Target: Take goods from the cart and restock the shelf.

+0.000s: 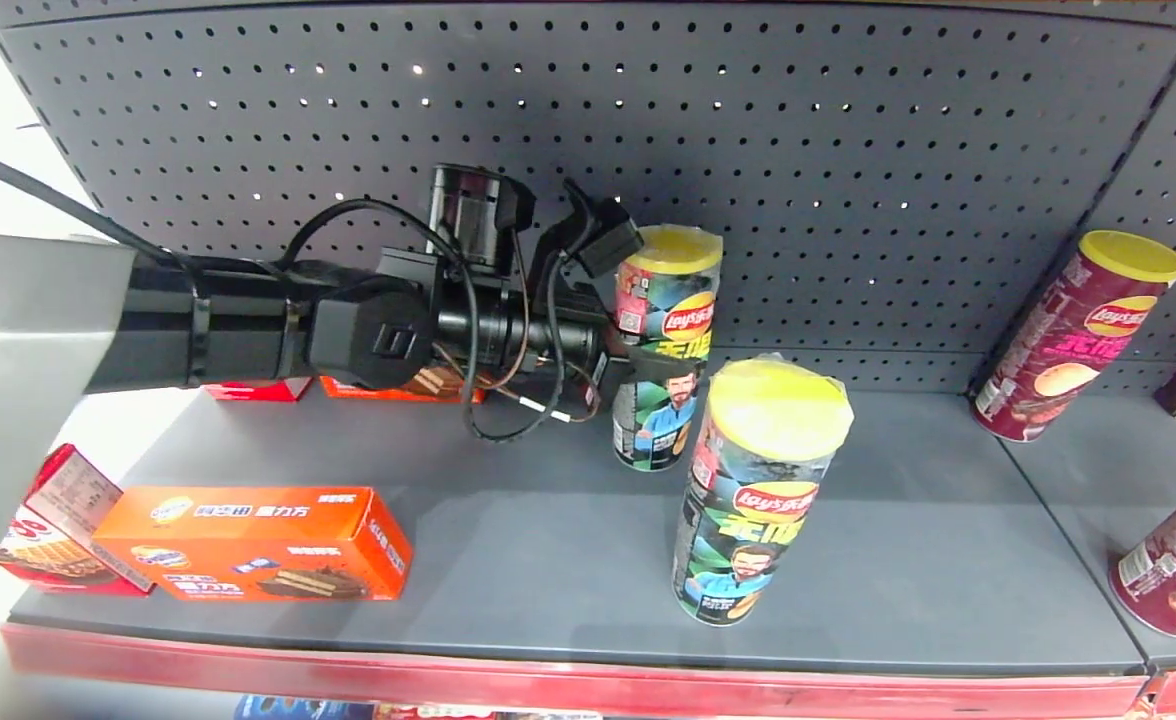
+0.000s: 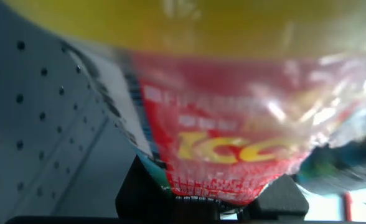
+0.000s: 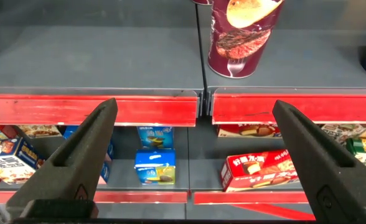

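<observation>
**Left gripper [image 1: 638, 355] clamped on a chip can [image 1: 670, 290]**

Big grey shelf [image 1: 508, 560] holds it all. The gripped can is upright at the back, right by the pegboard [image 1: 748, 120]. A second can [image 1: 753, 490] stands just in front, not touching. Orange wafer box [image 1: 248, 545] lies front-left. Right gripper [image 3: 195, 155] hangs with its fingers spread wide.

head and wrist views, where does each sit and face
Head view: on the head, down at the shelf; left arm, left gripper on rear can.
Left wrist view: on that wrist, against the can; own fingers.
Right wrist view: on its wrist, facing the shelf's red edge; right gripper open.
Head and left wrist share the can.
</observation>
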